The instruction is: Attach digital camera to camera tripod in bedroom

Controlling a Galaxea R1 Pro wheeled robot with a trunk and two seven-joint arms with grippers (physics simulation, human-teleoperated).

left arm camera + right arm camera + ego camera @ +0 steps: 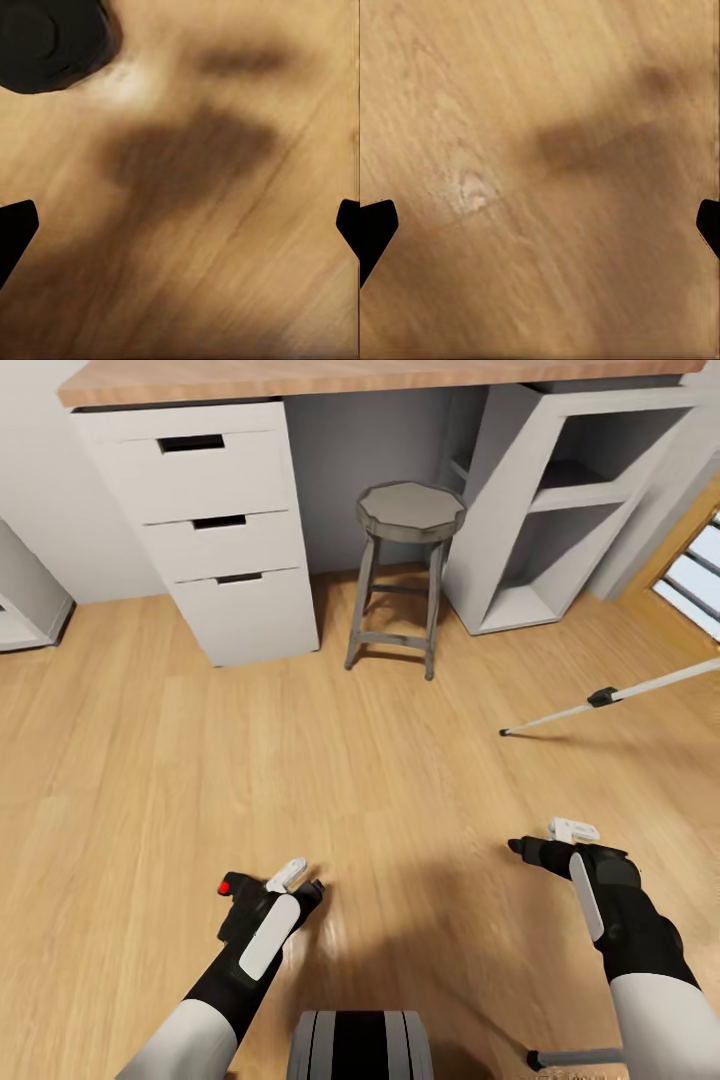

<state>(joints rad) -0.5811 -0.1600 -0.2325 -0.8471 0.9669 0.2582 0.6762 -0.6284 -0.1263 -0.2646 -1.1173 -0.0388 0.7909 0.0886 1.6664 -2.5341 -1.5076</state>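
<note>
At the near edge of the head view, the robot's dark striped trunk sits at 6 o'clock, with both arms reaching forward over a light wood floor. The left gripper, at about 7 o'clock, hangs low over the boards with the digital camera lying on the floor beside it, the camera's red button facing up. In the left wrist view, the two dark fingertips stand far apart at opposite edges of the picture with bare floor between them, so the jaws are spread; a rounded black shape sits in one corner, apart from the tips, and what it is cannot be told.

The right gripper, at about 4 o'clock, also hovers over the floor. Its wrist view shows the fingertips wide apart at the picture's edges over bare wood and a soft shadow: jaws spread, holding nothing.

Farther out, at 3 o'clock, one silver-white leg of the camera tripod slants in from the right edge, its black foot on the floor and a black joint partway along.

Beyond, at 12 o'clock, a grey four-legged stool stands under a wood-topped desk, between a white drawer unit at 11 o'clock and open white shelving at 1 o'clock. A wood-framed window edges in at 2 o'clock.
</note>
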